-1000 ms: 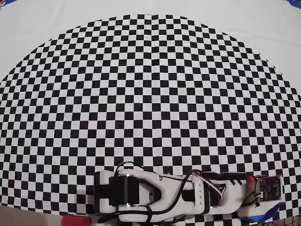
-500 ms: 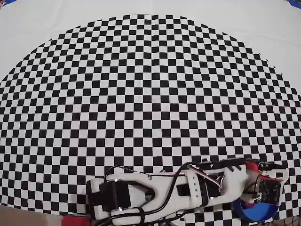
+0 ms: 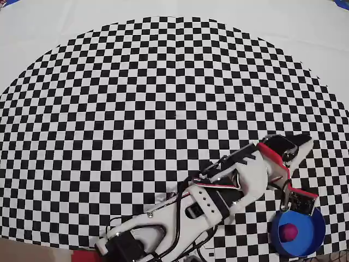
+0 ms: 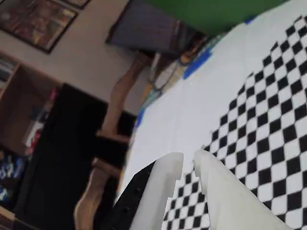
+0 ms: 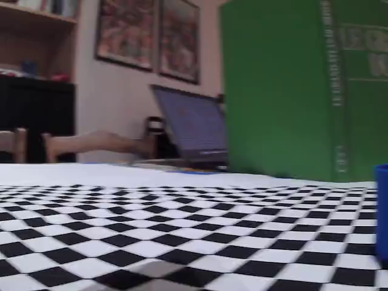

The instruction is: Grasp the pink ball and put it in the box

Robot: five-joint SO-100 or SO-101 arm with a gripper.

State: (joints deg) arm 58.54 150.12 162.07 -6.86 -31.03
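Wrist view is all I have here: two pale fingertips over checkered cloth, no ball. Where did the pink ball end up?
Observer: The overhead view shows the pink ball lying inside the blue box.
Operator: Is the gripper holding anything?
Observer: No. The gripper is empty, up the picture from the box, over the checkerboard.
Operator: Where does the box sit?
Observer: At the overhead view's lower right corner, on the checkered cloth's edge; the fixed view catches only a blue sliver.

even soft light; overhead view fisheye-warped; wrist, fixed views blurred.
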